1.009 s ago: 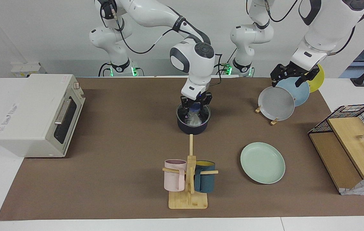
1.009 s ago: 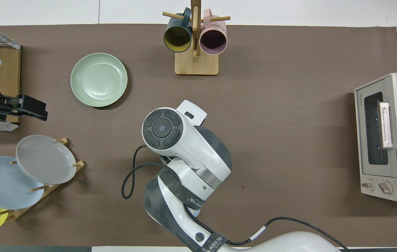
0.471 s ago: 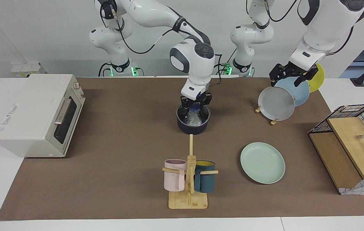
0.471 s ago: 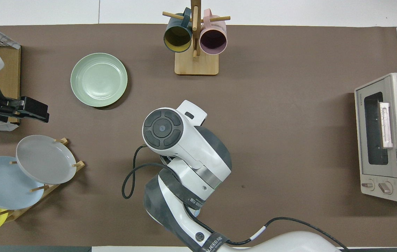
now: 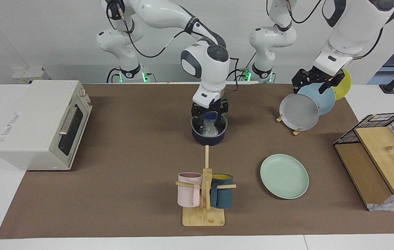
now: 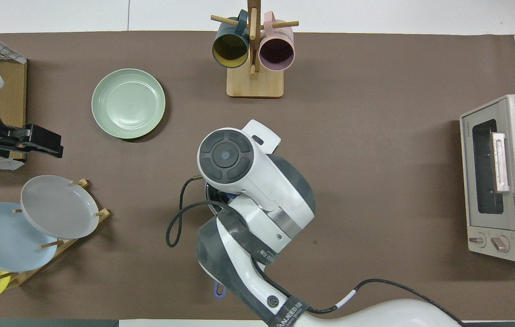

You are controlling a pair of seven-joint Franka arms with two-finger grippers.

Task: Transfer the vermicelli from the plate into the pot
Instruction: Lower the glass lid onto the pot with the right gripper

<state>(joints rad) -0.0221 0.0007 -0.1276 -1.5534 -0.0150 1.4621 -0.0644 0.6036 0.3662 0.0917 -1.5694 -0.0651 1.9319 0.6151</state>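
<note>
The pot [image 5: 202, 139], dark navy, stands mid-table near the robots. A whitish vermicelli bundle [image 5: 210, 131] lies inside it. My right gripper [image 5: 209, 117] hangs open just above the pot's rim, apart from the vermicelli. In the overhead view the right arm hides the pot; only the tip of the pot's blue-purple handle [image 6: 218, 290] shows. The mint-green plate [image 5: 284, 176] lies bare, farther from the robots, toward the left arm's end; it also shows in the overhead view [image 6: 128, 103]. My left gripper [image 5: 311, 84] waits, open, in the air over the upright plates.
A wooden rack [image 5: 297, 131] holds grey, light-blue and yellow plates upright. A mug tree [image 5: 204, 217] with pink and teal mugs stands farther from the robots than the pot. A toaster oven [image 5: 40, 123] sits at the right arm's end, a wire basket [image 5: 379, 121] at the left arm's end.
My right gripper has risen a little out of the pot, leaving the vermicelli inside. The left gripper has not moved.
</note>
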